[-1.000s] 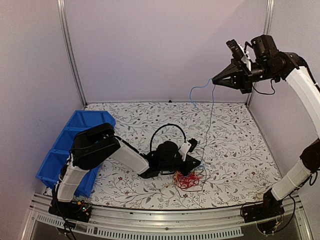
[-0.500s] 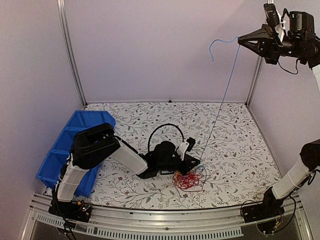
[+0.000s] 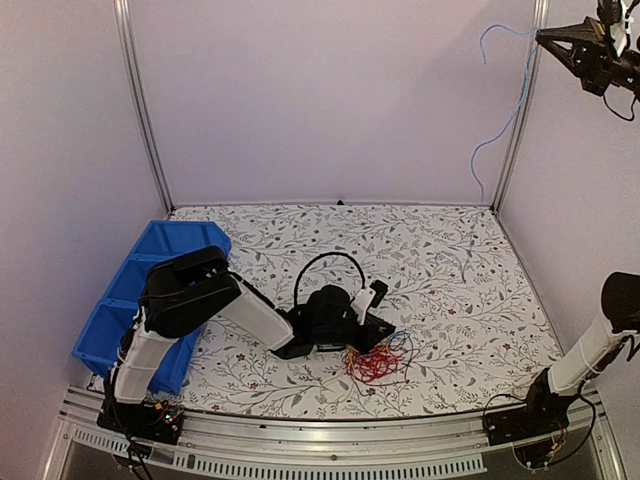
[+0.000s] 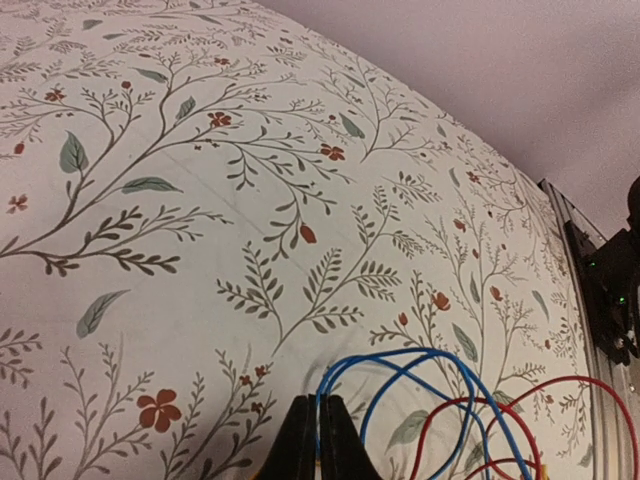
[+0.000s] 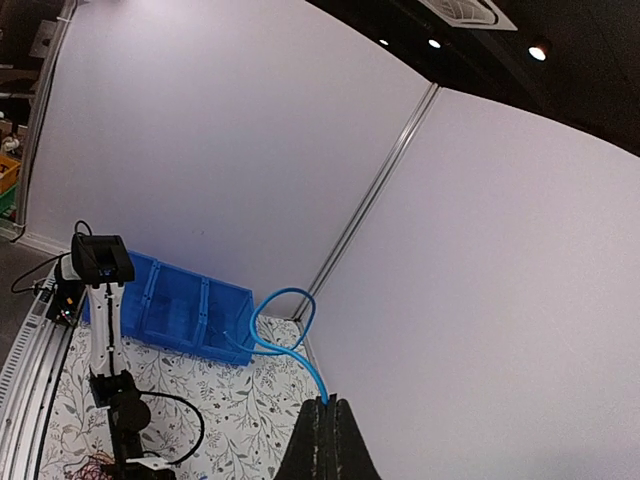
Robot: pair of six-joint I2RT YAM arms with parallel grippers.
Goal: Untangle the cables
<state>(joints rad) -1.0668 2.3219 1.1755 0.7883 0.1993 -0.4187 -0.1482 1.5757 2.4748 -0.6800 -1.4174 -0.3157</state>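
My right hand (image 3: 541, 36) is high in the far right corner, pinched shut on a blue cable (image 3: 516, 108) that dangles toward the desk (image 3: 470, 320). My left hand (image 4: 320, 408) sits low, clamped on a blue strand (image 4: 400, 362) of the red-and-blue cable clump (image 3: 378, 362) near the desk's front edge.

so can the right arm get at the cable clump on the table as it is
Probably not yet: the right gripper is raised high, shut on a blue cable, far above the cable clump, where the left gripper is clamped on a blue strand.
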